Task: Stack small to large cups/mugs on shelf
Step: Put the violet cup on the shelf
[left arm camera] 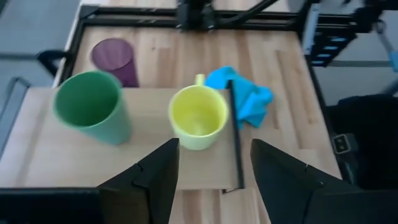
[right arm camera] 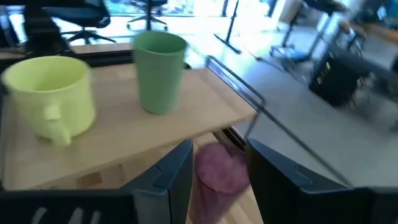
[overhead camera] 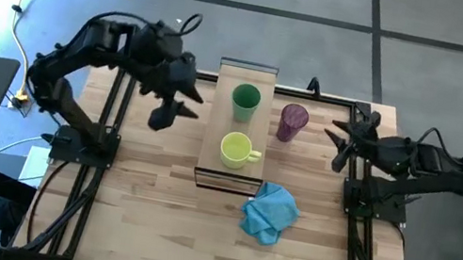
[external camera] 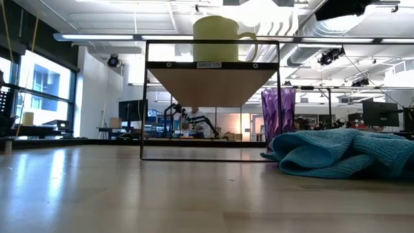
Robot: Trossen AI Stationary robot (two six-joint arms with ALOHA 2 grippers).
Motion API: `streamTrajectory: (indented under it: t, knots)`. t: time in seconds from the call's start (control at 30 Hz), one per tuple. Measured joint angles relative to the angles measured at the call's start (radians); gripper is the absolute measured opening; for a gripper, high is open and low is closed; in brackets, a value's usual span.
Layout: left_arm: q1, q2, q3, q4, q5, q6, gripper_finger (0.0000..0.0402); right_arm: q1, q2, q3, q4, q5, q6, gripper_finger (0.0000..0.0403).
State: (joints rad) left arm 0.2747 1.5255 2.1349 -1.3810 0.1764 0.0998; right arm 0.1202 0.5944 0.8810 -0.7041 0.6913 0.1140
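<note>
A yellow mug with its handle toward the right and a green cup stand upright on their bases on the light-wood shelf, the green one farther back. A purple tumbler stands on the table just right of the shelf. My left gripper hovers open above the table left of the shelf, pointing down and across at the mug. My right gripper is open at the table's right edge, aimed at the tumbler with a gap between them.
A crumpled blue cloth lies on the table near the shelf's front right corner. The shelf's dark frame raises the board above the tabletop. Bare wood stretches along the table's near side.
</note>
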Motion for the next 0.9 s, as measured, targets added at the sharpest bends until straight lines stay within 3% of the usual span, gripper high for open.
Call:
streamTrajectory:
  t: [0.2, 0.47, 0.67, 0.9]
  knots:
    - [-0.057, -0.132, -0.233, 0.138, -0.01, -0.003, 0.0183, -0.137, -0.065, 0.0, -0.063, -0.122, 0.127, 0.0139]
    - [-0.066, -0.335, -0.618, 0.368, -0.009, -0.011, 0.0184, -0.337, -0.077, 0.0, -0.013, -0.38, 0.142, 0.0139]
    - [-0.066, -0.461, -0.852, 0.544, 0.004, -0.037, 0.0184, -0.508, -0.041, 0.0, 0.034, -0.602, 0.127, 0.0139]
    - [-0.067, -0.534, -1.028, 0.696, 0.053, -0.06, 0.0184, -0.687, 0.067, 0.0, 0.117, -0.835, 0.002, 0.0139]
